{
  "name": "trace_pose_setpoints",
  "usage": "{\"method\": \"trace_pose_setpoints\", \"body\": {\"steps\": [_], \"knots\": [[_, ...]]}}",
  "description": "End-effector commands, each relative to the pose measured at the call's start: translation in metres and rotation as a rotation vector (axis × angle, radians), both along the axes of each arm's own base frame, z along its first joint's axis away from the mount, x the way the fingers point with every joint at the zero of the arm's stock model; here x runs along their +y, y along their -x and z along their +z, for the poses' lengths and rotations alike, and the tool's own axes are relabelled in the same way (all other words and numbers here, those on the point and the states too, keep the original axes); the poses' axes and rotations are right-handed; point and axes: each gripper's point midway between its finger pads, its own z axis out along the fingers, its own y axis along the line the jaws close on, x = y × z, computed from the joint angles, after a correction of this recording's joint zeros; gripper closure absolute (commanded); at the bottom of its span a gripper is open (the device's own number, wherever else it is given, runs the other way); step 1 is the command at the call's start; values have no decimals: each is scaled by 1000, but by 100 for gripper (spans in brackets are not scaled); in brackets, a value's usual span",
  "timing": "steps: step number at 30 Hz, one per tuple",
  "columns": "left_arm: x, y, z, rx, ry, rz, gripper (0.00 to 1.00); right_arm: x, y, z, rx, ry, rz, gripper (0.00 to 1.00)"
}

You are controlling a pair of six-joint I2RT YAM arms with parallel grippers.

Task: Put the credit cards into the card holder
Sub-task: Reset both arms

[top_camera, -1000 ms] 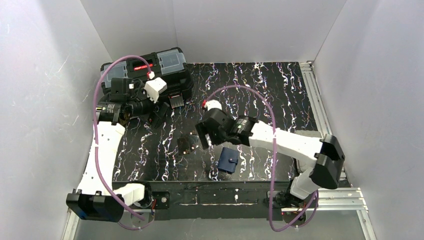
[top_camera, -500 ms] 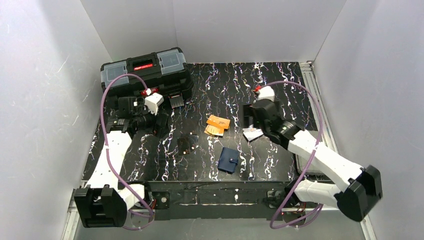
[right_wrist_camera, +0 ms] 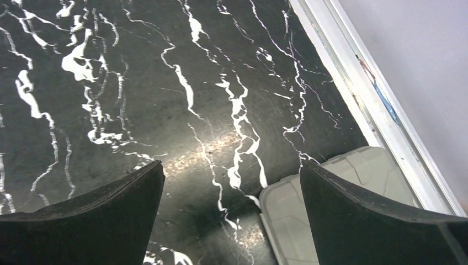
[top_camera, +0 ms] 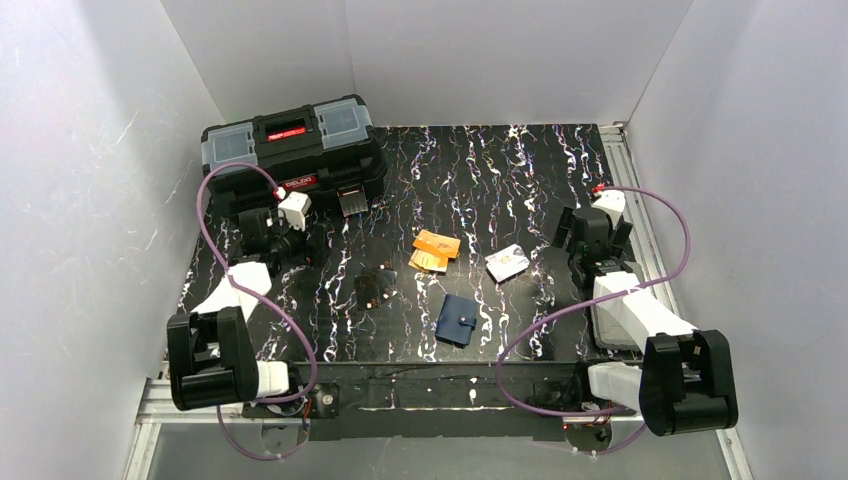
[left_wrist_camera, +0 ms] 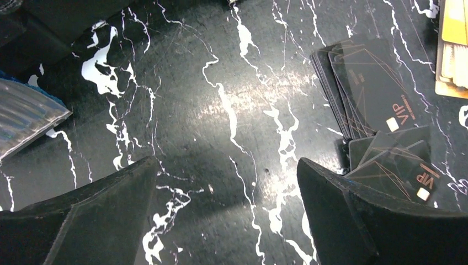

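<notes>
Orange credit cards point(top_camera: 436, 250) and a whitish card point(top_camera: 506, 262) lay on the marbled table point(top_camera: 520, 180), beyond the folded navy card holder point(top_camera: 457, 319).

Toolbox point(top_camera: 292, 150): black, far-left on the marbled table point(top_camera: 480, 170).
VIP cards point(left_wrist_camera: 370, 94): black, fanned, lying flat.
Grey plastic piece point(right_wrist_camera: 287, 215): by the right rail point(right_wrist_camera: 353, 88).

Open tabletop point(top_camera: 520, 170) surrounds the card holder point(top_camera: 457, 320); toolbox point(top_camera: 292, 150) crowds far-left corner.

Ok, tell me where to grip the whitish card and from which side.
Probably from straight above with the right pincer, pinching the whitish card across its long edges: it lies flat and thin, clear of the orange cards, and nearest that arm.
</notes>
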Motion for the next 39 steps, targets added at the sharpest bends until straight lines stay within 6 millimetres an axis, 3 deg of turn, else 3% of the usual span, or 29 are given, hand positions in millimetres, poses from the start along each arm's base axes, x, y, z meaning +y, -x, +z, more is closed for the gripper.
{"method": "trace_pose_setpoints", "body": {"steps": [1,12,18,21,23,26,29,30,33,39], "knots": [[6,-34,20,-180,-4,34,2,-9,-18,15,-162,-33,0,2],[10,-46,20,-174,56,107,2,-6,-37,8,-232,6,95,2],[4,-45,34,-317,175,138,2,-9,-44,4,-245,34,105,2],[8,-45,19,-232,171,174,2,-11,-40,1,-277,46,97,2],[6,-35,-3,-228,168,161,2,-11,-39,2,-283,45,96,2],[4,-33,-3,-376,162,153,2,-7,-36,3,-309,44,122,2],[0,-32,-16,-343,78,151,2,13,-21,4,-440,20,278,2],[0,-33,-18,-363,71,155,2,15,-21,-6,-392,32,305,2],[0,-28,-20,-359,67,154,2,8,-32,-3,-387,7,275,2],[-2,-30,-17,-390,85,156,2,7,-30,-4,-373,-12,271,2]]}}
